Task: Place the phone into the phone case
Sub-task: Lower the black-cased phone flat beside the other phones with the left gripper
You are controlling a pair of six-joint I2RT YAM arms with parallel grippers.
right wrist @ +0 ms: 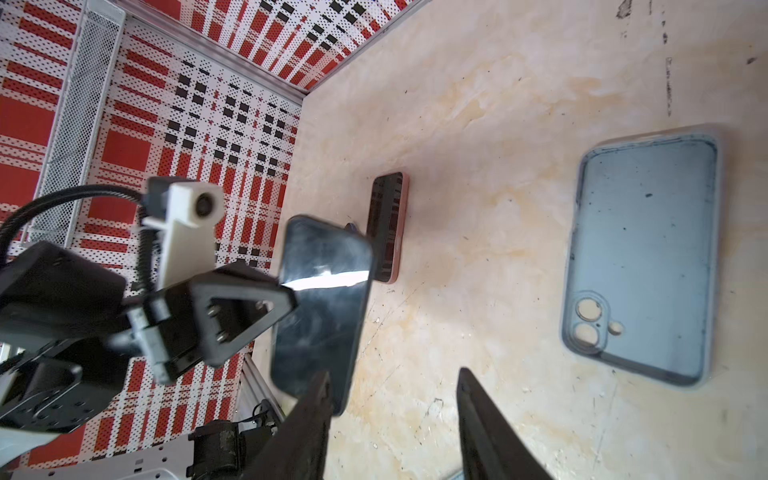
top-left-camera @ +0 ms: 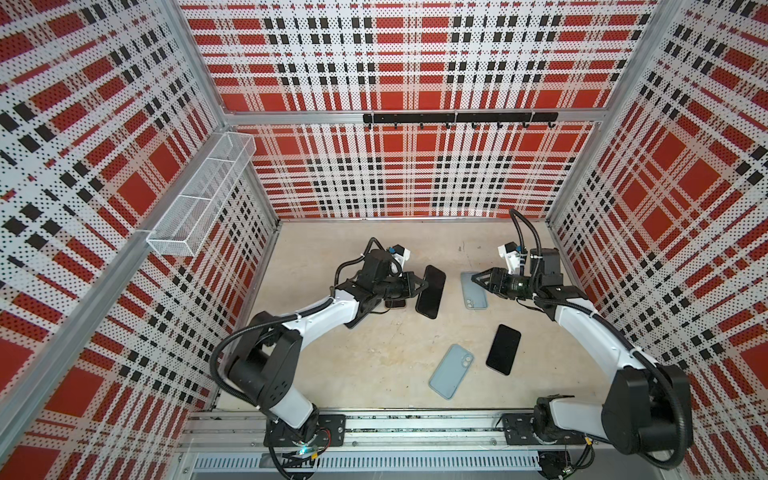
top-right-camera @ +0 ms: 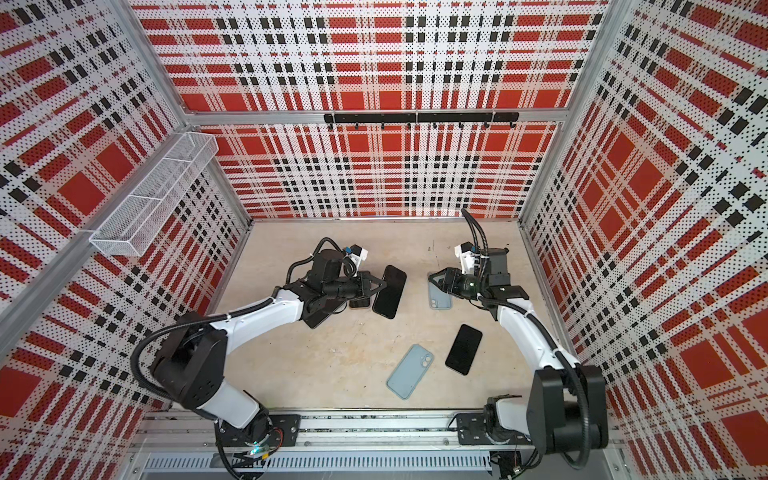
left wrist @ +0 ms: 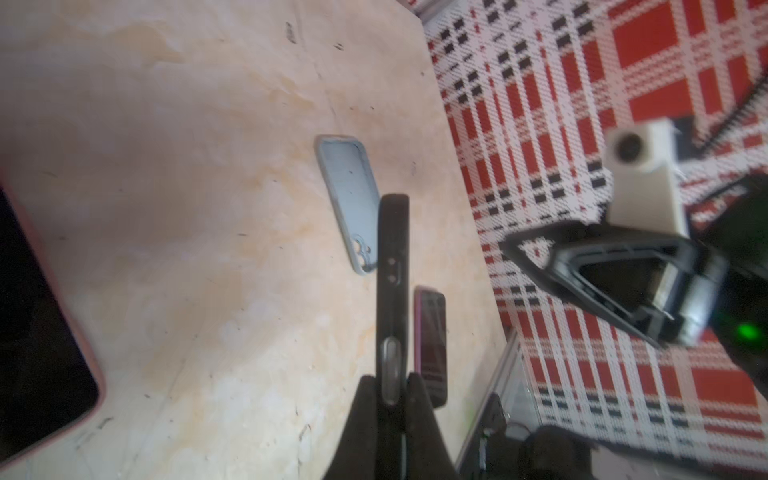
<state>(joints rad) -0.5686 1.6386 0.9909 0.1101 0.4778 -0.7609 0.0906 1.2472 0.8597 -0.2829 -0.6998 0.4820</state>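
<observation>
phone (top-left-camera: 432, 293) hangs clear of the table (top-left-camera: 374, 353), pinched by its edge in the left gripper (top-left-camera: 422, 286). right gripper (top-left-camera: 478, 277) stands parted and empty over the blue case (top-left-camera: 475, 300), lying hollow side up. seating the phone is not yet done.

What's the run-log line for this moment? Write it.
left gripper shut on black phone, held on edge | right gripper open, empty, near blue case | phone not yet in case

white arm shells (top-left-camera: 328, 309), black joints (top-left-camera: 266, 374), ribbed cables (right wrist: 83, 192), triangular black left claw (top-left-camera: 423, 285)
</observation>
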